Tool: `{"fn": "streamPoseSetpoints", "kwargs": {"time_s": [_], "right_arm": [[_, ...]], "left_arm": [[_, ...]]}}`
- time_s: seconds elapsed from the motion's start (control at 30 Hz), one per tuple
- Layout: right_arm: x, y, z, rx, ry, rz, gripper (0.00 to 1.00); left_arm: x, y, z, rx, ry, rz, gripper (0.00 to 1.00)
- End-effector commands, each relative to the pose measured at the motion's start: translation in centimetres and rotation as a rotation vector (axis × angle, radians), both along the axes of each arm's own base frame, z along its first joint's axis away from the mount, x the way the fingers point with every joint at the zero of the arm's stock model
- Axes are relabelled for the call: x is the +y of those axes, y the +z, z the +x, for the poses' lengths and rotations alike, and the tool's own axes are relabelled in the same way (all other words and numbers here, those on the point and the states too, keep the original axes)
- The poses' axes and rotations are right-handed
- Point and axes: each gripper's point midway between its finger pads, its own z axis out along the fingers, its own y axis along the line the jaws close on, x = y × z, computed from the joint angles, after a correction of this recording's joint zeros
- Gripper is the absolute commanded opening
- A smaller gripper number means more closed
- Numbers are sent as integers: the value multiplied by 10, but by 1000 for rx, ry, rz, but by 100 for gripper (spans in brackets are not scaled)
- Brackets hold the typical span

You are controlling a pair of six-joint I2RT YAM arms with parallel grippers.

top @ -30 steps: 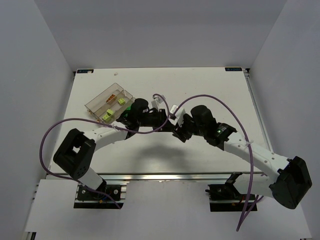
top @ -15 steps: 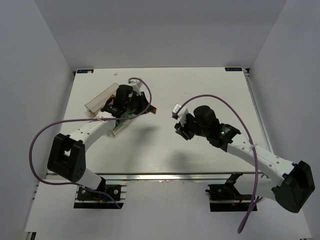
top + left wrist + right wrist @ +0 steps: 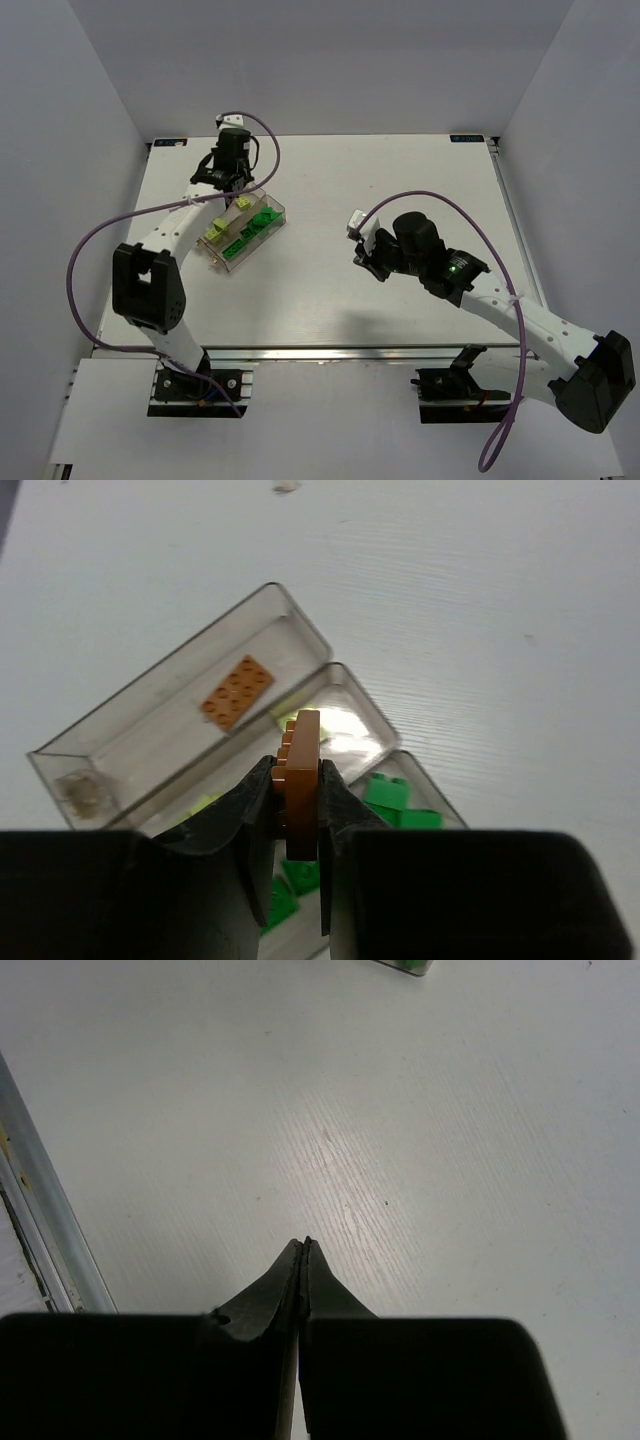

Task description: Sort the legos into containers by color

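Risk of missort if released early: orange brick, clamped edgewise in left gripper, hanging over middle lime lane of tray; right gripper closed, empty.

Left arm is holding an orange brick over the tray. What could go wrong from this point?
1. The held orange brick in the left gripper lines up, in the wrist view, with the lime-yellow compartment, not the far one holding the orange plate; released here it may land in the wrong colour.
2. It is pinched on edge between the jaws, so it could tumble off a ridge of the tray into the green bricks.
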Motion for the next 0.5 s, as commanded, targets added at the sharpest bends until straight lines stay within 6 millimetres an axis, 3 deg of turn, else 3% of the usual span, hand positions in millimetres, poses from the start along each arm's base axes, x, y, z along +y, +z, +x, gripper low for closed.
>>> {"fn": "streamPoseSetpoints", "kwargs": {"time_s": [0.0, 0.17, 0.47], "right_arm": [[6, 25, -1, -34, 18, 53, 0], [6, 23, 0, -32, 16, 45, 0], [6, 19, 2, -32, 8, 34, 0]], "left_arm": [[50, -3, 9, 35, 136, 139, 0], [82, -18, 28, 70, 184, 176, 0], [106, -44, 50, 145, 196, 223, 0]]}}
